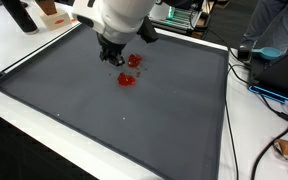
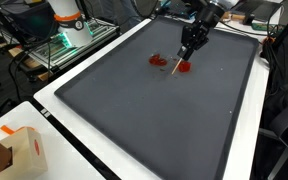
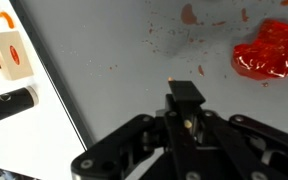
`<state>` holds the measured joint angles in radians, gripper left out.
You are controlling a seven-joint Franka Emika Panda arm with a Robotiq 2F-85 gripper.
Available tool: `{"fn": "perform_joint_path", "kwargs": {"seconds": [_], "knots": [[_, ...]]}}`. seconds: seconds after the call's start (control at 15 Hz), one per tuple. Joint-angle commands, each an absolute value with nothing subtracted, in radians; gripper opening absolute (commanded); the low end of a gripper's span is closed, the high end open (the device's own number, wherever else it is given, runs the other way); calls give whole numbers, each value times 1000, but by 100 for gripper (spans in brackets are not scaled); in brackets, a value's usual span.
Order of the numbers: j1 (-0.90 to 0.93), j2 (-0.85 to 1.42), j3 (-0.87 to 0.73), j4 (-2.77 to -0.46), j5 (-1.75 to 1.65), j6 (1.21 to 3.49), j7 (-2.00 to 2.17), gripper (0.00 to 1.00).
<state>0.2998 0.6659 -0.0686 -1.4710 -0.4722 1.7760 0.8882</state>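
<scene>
My gripper [image 1: 111, 60] hangs low over the far part of a large dark grey mat [image 1: 104, 125]. In the wrist view its fingers [image 3: 187, 95] are pressed together, with a small pale tip showing between them. A thin pale stick [image 2: 172, 68] slants down from the gripper [image 2: 189, 48] toward the mat. Two glossy red blobs lie right beside it: one [image 1: 126, 80] just in front of the gripper, one [image 1: 134, 61] next to it. In the wrist view a red blob [image 3: 271, 50] sits at the upper right with red smears [image 3: 189, 13] and specks around it.
The mat has a raised black rim [image 2: 54, 100] on a white table. A cardboard box [image 2: 14, 150] stands at one corner. A white and orange box [image 3: 11, 57] and a black cylinder [image 3: 9, 105] lie off the mat. Cables [image 1: 269, 95] run along one side.
</scene>
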Motion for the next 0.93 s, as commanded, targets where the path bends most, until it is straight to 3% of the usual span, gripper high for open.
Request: {"fn": "perform_joint_path", "kwargs": {"seconds": [0.0, 0.87], "knots": [[316, 708, -78, -1428, -493, 1737, 898, 3], [348, 785, -86, -1359, -509, 1720, 879, 3]]}}
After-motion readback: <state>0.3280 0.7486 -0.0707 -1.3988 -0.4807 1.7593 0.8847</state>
